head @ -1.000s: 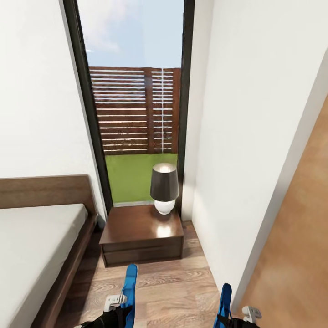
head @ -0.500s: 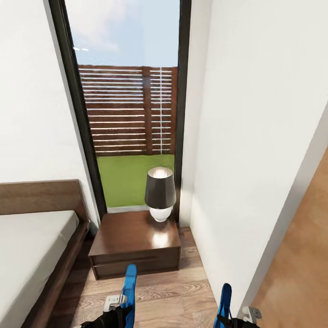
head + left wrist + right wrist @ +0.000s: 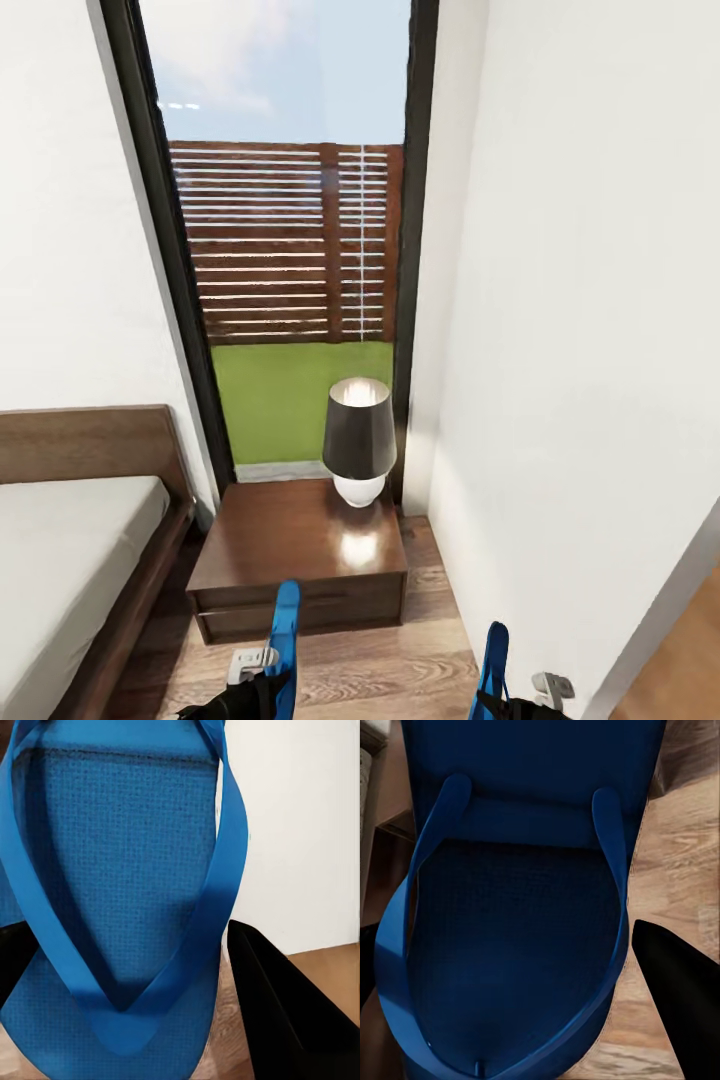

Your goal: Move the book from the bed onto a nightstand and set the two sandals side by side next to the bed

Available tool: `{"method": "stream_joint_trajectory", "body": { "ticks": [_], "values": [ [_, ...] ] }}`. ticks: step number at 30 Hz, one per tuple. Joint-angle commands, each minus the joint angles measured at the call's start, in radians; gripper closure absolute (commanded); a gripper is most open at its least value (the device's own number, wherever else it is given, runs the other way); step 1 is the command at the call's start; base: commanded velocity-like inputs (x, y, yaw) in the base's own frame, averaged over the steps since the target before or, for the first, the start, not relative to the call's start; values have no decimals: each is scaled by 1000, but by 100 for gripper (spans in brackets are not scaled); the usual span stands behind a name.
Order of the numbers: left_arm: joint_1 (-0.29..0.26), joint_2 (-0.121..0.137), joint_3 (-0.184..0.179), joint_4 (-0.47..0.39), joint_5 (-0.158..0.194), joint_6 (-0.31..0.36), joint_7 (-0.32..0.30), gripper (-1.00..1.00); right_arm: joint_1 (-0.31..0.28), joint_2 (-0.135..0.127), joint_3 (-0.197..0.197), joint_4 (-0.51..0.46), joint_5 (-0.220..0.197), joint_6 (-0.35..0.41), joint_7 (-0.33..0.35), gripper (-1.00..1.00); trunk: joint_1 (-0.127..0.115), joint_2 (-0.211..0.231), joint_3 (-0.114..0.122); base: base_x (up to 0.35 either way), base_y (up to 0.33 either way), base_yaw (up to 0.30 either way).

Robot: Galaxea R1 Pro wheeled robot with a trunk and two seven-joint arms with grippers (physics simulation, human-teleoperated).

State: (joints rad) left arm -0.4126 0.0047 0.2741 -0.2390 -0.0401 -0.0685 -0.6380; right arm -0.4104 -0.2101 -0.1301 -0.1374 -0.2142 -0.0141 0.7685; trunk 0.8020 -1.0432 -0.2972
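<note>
Carrying one sandal in each tool, we see the left tool (image 3: 262,672) pinching the left sandal (image 3: 284,625) and the right tool (image 3: 520,695) pinching the right sandal (image 3: 492,655), each long axis pointing up and ahead. Our view has swung since a second ago: the nightstand (image 3: 300,545) sits more squarely ahead of the tools, the bed (image 3: 70,540) ahead-left. We judge floor placement beside the bed comes next.
</note>
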Motion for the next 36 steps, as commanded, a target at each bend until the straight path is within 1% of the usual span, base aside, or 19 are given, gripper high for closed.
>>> {"method": "stream_joint_trajectory", "body": {
  "ticks": [1, 4, 7, 25, 36],
  "values": [
    [-1, 0, 5, 1, -5, -5, -5, 100, -1, 0, -6, 1, 1, -1, 3, 100, 1, -1, -1, 318, 0, 190],
    [-1, -1, 5, 1, -5, -5, -5, 100, -1, 0, -6, 1, 1, -1, 3, 100, 1, -1, -1, 256, -34, 210],
    [-2, -2, 5, 1, -5, -5, -5, 100, -1, 0, -6, 1, 1, -1, 3, 100, 1, -1, -1, 69, -17, 222],
    [-2, -3, 5, 1, -5, -5, -5, 100, -1, 0, -6, 1, 1, -1, 3, 100, 1, -1, -1, 4, -14, 224],
    [-2, -3, 4, 1, -6, -5, -5, 100, -1, 0, -6, 1, 1, -1, 3, 100, 1, -1, -1, 0, -117, 224]
  ]
}}
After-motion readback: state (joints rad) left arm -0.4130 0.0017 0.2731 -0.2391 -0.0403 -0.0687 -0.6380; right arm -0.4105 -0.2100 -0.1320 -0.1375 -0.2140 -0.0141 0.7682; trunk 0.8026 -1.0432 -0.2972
